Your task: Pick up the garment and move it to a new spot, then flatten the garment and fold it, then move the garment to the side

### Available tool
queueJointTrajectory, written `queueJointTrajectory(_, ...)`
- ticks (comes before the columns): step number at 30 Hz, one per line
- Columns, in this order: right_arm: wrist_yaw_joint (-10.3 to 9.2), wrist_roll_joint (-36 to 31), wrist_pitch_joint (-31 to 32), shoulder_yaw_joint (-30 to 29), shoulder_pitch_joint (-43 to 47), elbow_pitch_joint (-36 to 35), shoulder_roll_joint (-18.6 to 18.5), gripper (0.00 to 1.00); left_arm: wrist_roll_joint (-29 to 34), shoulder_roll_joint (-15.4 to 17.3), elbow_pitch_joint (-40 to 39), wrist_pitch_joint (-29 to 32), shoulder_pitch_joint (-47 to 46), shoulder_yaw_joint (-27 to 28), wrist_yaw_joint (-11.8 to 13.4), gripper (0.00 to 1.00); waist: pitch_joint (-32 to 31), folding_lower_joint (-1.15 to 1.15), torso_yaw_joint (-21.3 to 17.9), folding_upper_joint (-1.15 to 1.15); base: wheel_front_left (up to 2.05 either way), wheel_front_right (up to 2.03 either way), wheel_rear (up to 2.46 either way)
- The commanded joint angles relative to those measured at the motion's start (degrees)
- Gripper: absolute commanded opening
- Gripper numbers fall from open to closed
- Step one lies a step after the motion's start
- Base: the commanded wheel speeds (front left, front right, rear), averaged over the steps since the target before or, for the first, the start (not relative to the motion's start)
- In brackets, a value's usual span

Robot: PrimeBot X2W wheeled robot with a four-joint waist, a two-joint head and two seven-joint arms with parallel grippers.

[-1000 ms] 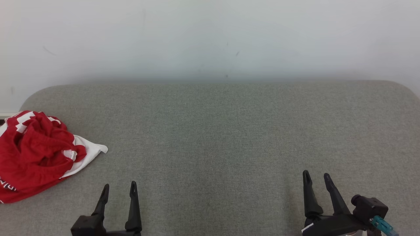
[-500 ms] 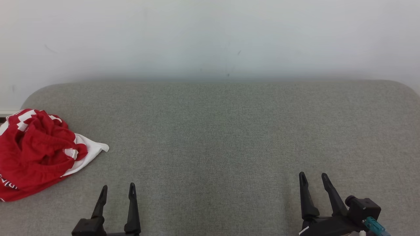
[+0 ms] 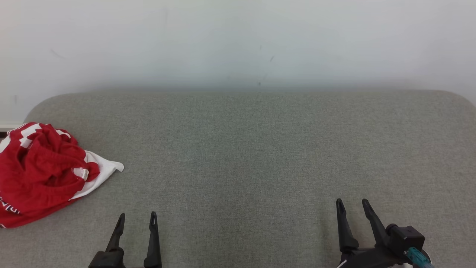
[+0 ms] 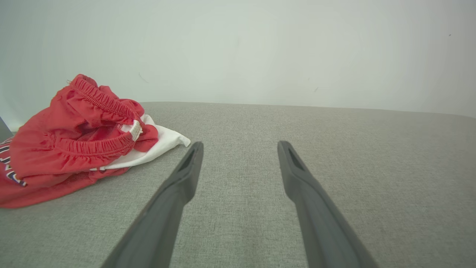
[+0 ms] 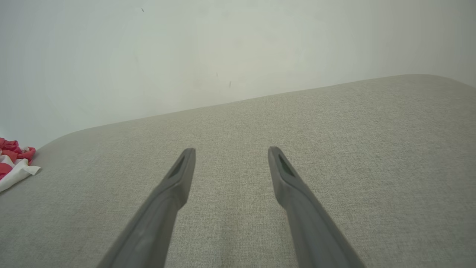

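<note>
text: partial lettering on garment [image 3: 41, 175] | readable: no

garment [image 3: 37, 175]: soft matt cloth, as you see
table [image 3: 238, 149]: coarse woven fabric, matt
fingers [image 4: 173, 201]: smooth matt plastic

Even, soft, bright light; faint shadows; sharp, slight wide-angle bending

At centre, right gripper [image 5: 231, 150] fingers [image 5: 169, 197] spread wide, empty, over grey fabric desk [image 5: 372, 149]. Red-white garment [image 5: 13, 163] at 9 o'clock edge. Pale wall [image 5: 223, 44] at 12.
</note>
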Motion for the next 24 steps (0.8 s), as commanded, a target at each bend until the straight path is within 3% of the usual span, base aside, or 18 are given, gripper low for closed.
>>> queueJointTrajectory(1,-0.12,-0.4,-0.4,0.1,-0.5,0.1,0.0,1.00,0.5,-0.1,0.2,-0.3,0.0,0.3,-0.2,1.00,0.0,0.00,0.0,0.00,0.00,0.00,0.00)
queueJointTrajectory(24,-0.12,0.7,-0.2,-0.1,-0.2,0.4,0.0,1.00,-0.7,-0.3,1.2,-0.3,-0.4,0.6,-0.4,1.00,-0.2,0.00,0.6,0.00,0.00,0.00,0.00)
